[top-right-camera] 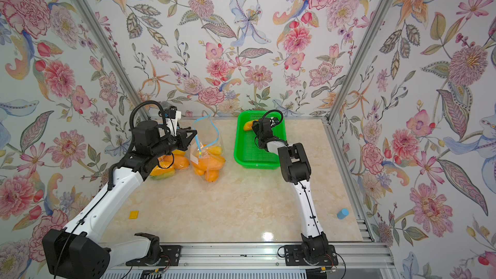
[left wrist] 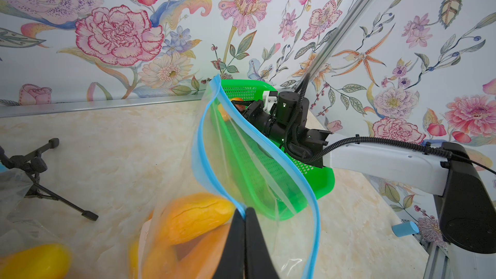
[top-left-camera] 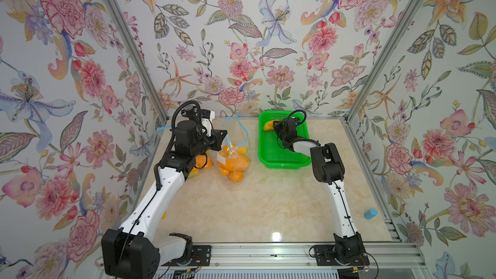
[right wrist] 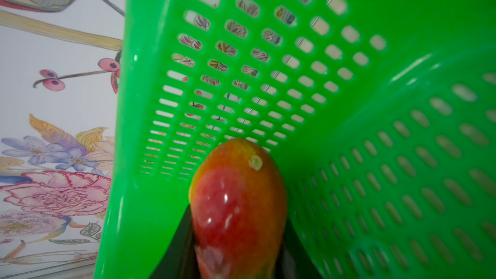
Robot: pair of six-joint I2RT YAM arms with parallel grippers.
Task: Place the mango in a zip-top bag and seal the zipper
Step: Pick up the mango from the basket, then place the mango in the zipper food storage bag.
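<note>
One basket (top-left-camera: 268,162) mango (right wrist: 236,183) tight in right end effector (right wrist: 237,240); bag (left wrist: 268,178) rim tight in left end effector (left wrist: 244,217).

There is one green basket (top-left-camera: 273,151) with one mango (top-left-camera: 268,125) in it. I count two clear bags, an open bag (top-right-camera: 208,162) and a second bag (top-right-camera: 169,169), each with several mangoes that I cannot count exactly. There is also one blue cylinder (top-left-camera: 370,213) and one yellow square (top-right-camera: 133,214).

The right arm (top-left-camera: 300,143) hides most of the mango (top-left-camera: 268,126) in both top views — one end shows; the right wrist view's edge cuts it off. A bag of mangoes (top-right-camera: 166,167) lies half under the left arm (top-right-camera: 120,181).
</note>
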